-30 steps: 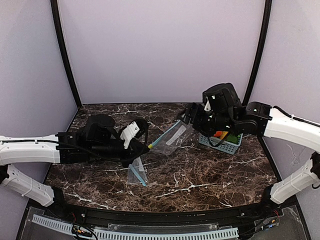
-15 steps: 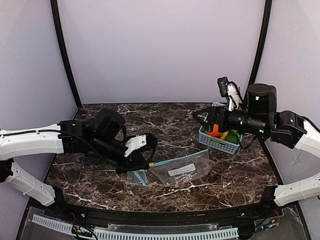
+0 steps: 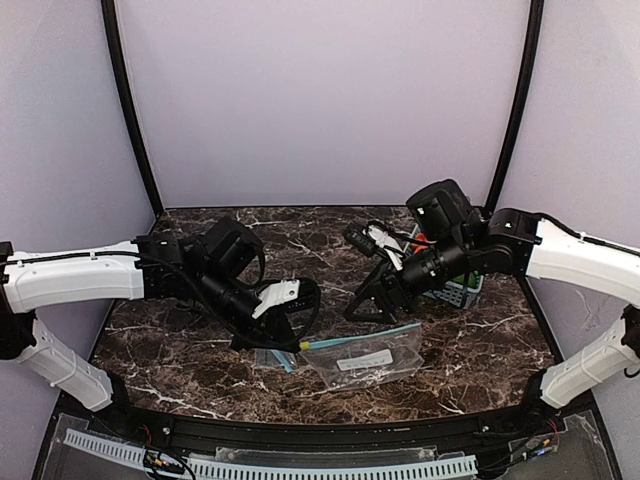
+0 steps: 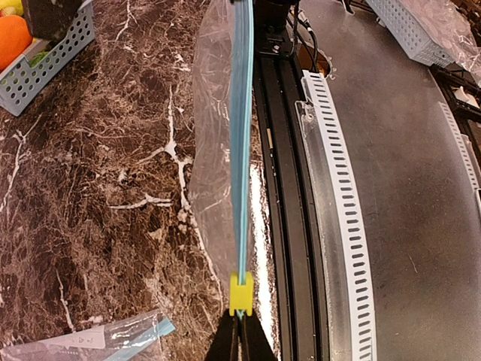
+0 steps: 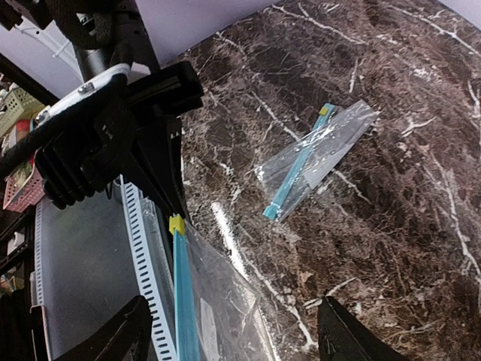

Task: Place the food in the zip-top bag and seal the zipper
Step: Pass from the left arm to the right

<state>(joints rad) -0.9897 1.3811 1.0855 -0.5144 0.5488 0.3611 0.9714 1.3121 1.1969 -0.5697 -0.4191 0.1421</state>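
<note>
The clear zip-top bag [image 3: 368, 358] lies flat on the marble with its blue zipper [image 4: 242, 150] and yellow slider [image 4: 240, 294]. My left gripper [image 3: 297, 343] is shut on the zipper end just behind the slider, seen in the left wrist view [image 4: 240, 342]. My right gripper [image 3: 368, 305] is open and empty, hovering just above the bag [image 5: 225, 301], its fingers [image 5: 128, 331] wide apart. The food sits in a blue-grey basket [image 4: 52, 53]: an orange-red ball [image 4: 13, 41] and a yellow piece [image 4: 9, 6] show. The white piece is hidden, but a green one shows.
A second zip-top bag [image 5: 316, 154] lies on the marble left of the first, also seen in the top view [image 3: 281, 358]. The basket [image 3: 462, 292] stands at the right, mostly behind my right arm. The table's front rail [image 4: 289, 188] runs close along the held bag.
My right gripper let go of the bag, which dropped flat onto the table. The right arm swung away, then came back low over the bag, open. My left gripper moved toward the front, still holding the zipper.
</note>
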